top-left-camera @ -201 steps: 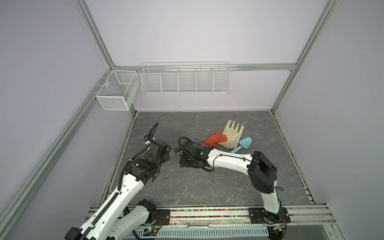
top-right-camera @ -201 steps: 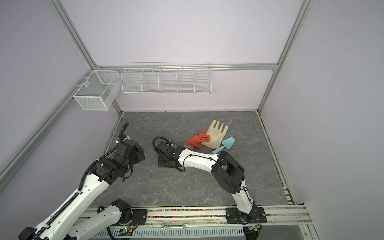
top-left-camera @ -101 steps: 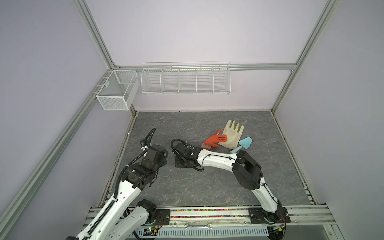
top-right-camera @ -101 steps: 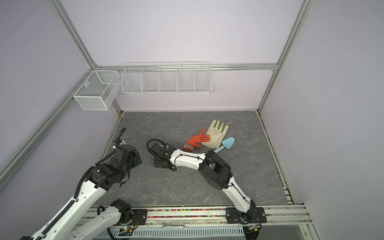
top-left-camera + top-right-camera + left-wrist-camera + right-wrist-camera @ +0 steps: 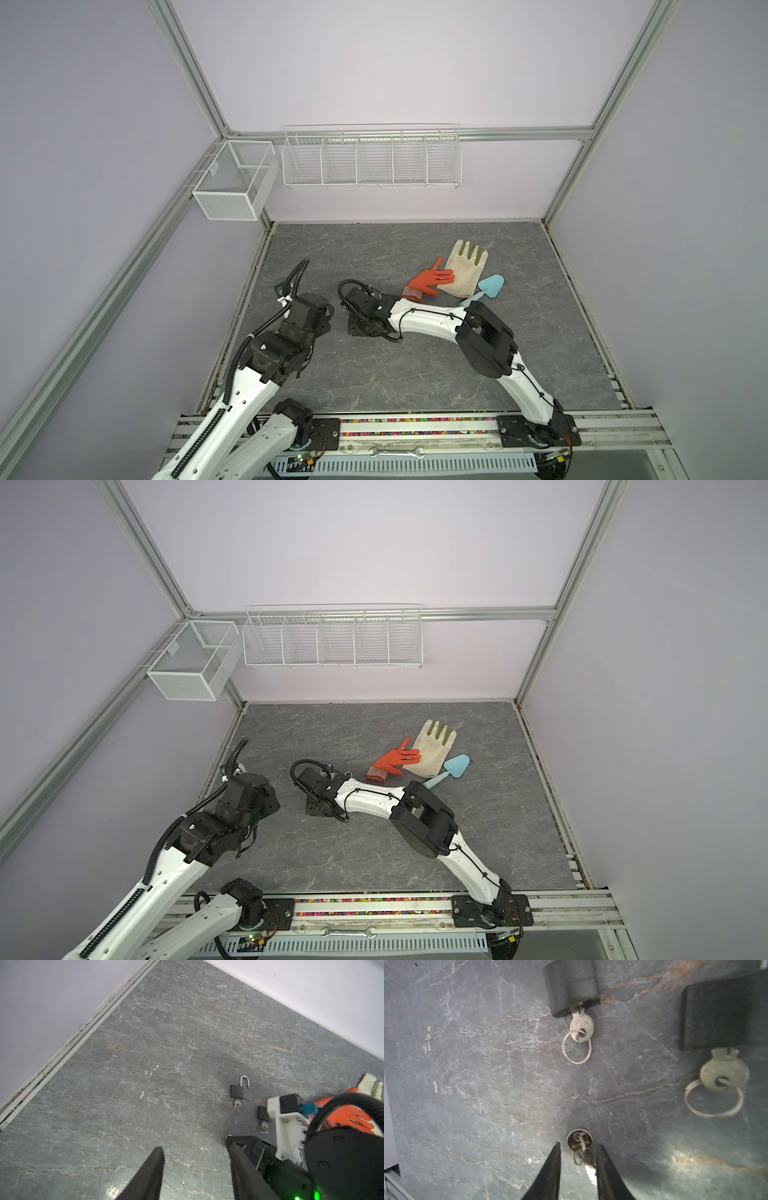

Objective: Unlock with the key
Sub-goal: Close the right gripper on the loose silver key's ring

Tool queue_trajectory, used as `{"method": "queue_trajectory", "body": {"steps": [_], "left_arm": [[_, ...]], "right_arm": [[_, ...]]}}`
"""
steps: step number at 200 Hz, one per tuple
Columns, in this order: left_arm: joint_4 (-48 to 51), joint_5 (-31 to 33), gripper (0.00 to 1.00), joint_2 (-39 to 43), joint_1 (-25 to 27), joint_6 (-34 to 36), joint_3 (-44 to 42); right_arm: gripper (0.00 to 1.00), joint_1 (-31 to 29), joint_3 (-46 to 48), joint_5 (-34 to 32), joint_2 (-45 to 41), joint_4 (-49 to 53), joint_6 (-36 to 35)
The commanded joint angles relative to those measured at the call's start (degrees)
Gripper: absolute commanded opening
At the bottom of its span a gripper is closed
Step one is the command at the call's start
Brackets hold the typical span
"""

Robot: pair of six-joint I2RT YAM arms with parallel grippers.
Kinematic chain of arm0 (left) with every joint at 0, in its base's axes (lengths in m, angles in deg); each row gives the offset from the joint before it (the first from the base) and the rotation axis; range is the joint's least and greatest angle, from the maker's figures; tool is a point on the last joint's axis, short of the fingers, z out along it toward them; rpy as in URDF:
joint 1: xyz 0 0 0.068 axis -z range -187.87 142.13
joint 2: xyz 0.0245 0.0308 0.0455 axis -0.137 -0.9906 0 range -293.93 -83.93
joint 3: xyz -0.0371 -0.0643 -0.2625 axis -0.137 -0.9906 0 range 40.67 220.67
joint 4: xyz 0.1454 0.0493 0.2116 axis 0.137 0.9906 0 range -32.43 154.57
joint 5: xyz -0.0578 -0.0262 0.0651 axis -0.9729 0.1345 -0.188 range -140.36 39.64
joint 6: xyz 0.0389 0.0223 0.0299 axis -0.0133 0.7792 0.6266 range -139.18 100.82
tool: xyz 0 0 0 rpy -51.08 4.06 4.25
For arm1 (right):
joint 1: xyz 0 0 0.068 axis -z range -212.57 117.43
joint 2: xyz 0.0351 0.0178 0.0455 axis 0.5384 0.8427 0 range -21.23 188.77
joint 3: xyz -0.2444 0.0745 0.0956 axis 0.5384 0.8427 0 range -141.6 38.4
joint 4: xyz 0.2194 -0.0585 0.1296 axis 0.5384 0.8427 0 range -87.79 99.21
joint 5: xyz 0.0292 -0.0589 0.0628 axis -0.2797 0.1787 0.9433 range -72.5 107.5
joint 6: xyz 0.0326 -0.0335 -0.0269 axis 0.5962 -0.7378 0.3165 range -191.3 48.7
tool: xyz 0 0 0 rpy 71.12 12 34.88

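A loose silver key (image 5: pixel 578 1140) on a small ring lies on the grey floor. My right gripper (image 5: pixel 578 1144) is open, with a narrow gap between its fingers. The key lies in that gap, its blade against one finger and clear of the other. Beyond it lies a black padlock (image 5: pixel 571 987) with a key (image 5: pixel 581 1024) in its keyhole. A second black padlock (image 5: pixel 724 1009) with its own key (image 5: pixel 723 1073) lies beside it. In the left wrist view the first padlock (image 5: pixel 236 1092) has its shackle swung open. My left gripper (image 5: pixel 194 1144) hangs open and empty over bare floor.
An orange glove (image 5: pixel 430 278), a beige glove (image 5: pixel 465 266) and a blue trowel (image 5: pixel 490 286) lie behind the right arm (image 5: pixel 424 320). Two white wire baskets (image 5: pixel 235 187) (image 5: pixel 372 160) hang on the walls. The left wall rail (image 5: pixel 62 1059) runs close by.
My right gripper has shifted left, and its fingers have narrowed around the loose key. The left arm has drawn back slightly, its gripper unchanged.
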Motion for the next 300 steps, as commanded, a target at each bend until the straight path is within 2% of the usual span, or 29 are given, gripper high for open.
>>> {"method": "queue_trajectory", "body": {"steps": [1,63,79,104,180,257,300], "left_arm": [[2.1,1.9,0.52,0.5,-0.3,-1.4,-0.5],[1.0,1.2,0.52,0.4,-0.3,-1.4,-1.0],[0.7,1.1,0.52,0.5,-0.3,-1.5,-1.2],[0.7,0.9,0.51,0.5,-0.3,-1.6,-1.3],[-0.4,-0.5,0.52,0.7,-0.3,-2.0,-1.2],[-0.6,-2.9,0.52,0.5,-0.3,-2.0,0.3],[-1.3,-6.6,0.52,0.6,-0.3,-3.0,0.5]], "right_arm": [[0.26,-0.4,-2.2,-0.3,2.0,1.9,0.8],[0.21,-0.3,-3.2,-0.2,3.6,2.7,0.3],[0.15,-0.2,-3.7,-0.1,4.0,2.9,0.2],[0.15,-0.2,-4.6,-0.4,4.6,3.9,0.1],[0.07,0.0,-4.1,1.2,2.2,3.2,-0.3],[0.07,0.3,2.1,2.3,-4.4,0.7,-1.4],[0.07,0.8,8.2,2.7,-9.6,-0.5,-2.8]]}}
